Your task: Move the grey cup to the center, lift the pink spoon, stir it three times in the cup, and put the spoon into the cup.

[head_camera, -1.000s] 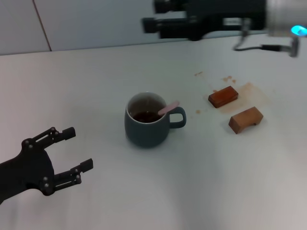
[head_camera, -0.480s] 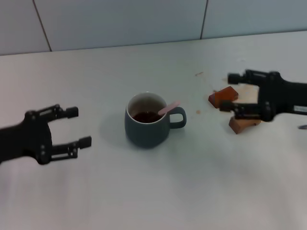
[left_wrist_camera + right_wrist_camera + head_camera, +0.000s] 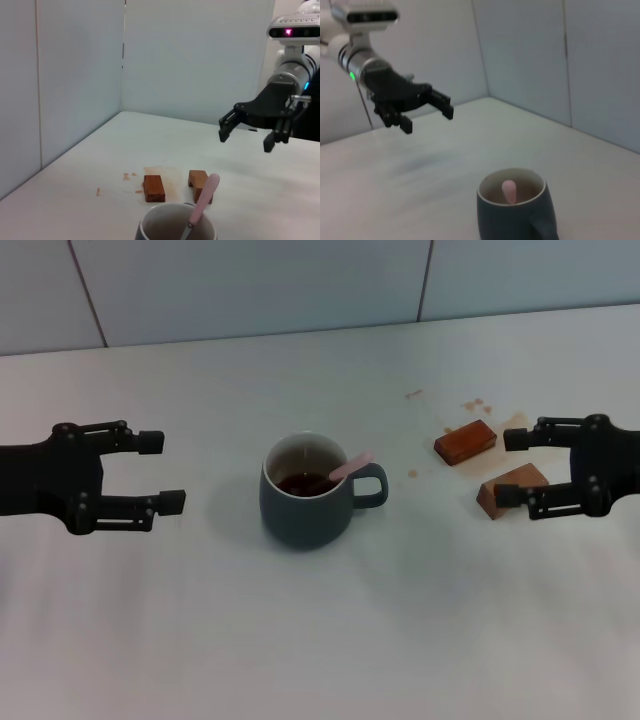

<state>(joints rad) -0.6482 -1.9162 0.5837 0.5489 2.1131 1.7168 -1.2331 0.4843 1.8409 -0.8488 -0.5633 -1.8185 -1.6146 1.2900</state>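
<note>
The grey cup (image 3: 306,498) stands in the middle of the table with its handle toward the right; it also shows in the left wrist view (image 3: 177,224) and the right wrist view (image 3: 516,205). The pink spoon (image 3: 347,467) stands inside the cup, its handle leaning on the rim above the cup's handle (image 3: 204,200) (image 3: 508,191). My left gripper (image 3: 158,471) is open and empty to the left of the cup, also seen in the right wrist view (image 3: 427,113). My right gripper (image 3: 510,468) is open and empty to the right, over the wooden blocks (image 3: 245,135).
Two brown wooden blocks lie right of the cup, one (image 3: 465,441) farther back and one (image 3: 513,488) nearer, under the right gripper. Brown stains (image 3: 474,405) mark the table near them. A tiled wall (image 3: 300,280) rises behind the table.
The left gripper rose and moved back to hover left of the cup. The right gripper came down from the back and settled at the right over the blocks. Cup and spoon stayed still.
</note>
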